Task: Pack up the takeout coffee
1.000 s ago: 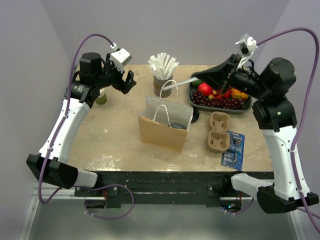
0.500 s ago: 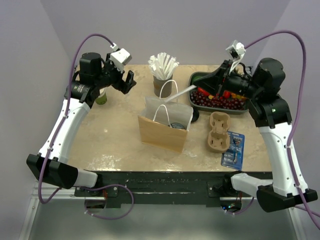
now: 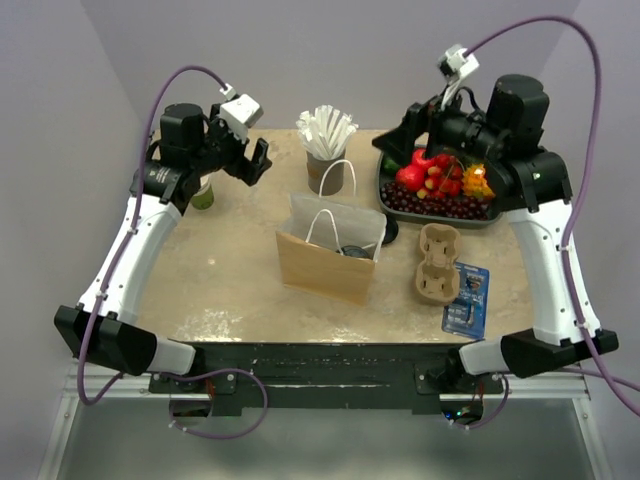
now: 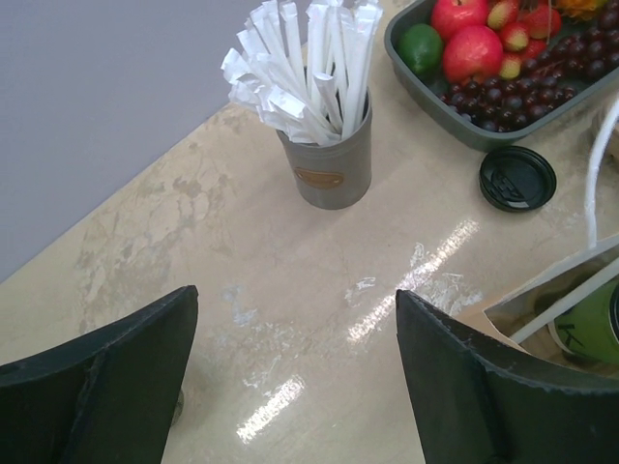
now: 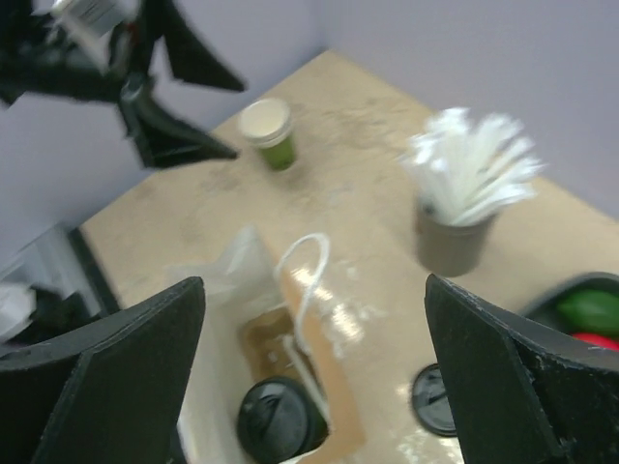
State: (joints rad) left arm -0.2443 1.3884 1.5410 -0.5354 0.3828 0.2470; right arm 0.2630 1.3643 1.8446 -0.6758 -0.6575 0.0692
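The takeout coffee (image 5: 279, 418) stands upright inside the brown paper bag (image 3: 320, 265), its black lid showing through the bag's open mouth. The bag sits about mid-table (image 3: 230, 280), a little nearer the near edge than the far one. The left claw (image 4: 297, 319) hangs above the far left corner, spread wide with nothing between its fingers. The right claw (image 5: 314, 290) is up over the far right corner, above the fruit tray (image 4: 453, 124), also spread wide and empty. A grey cup of white straws (image 3: 325, 172) stands by the middle of the far edge. A loose black lid (image 4: 517, 179) lies flat between the bag and the tray. A second green cup (image 5: 268, 132), unlidded, stands by the left edge near the far corner. Near the right edge lie a cardboard cup carrier (image 3: 437, 262) and a blue packet (image 3: 468, 300)
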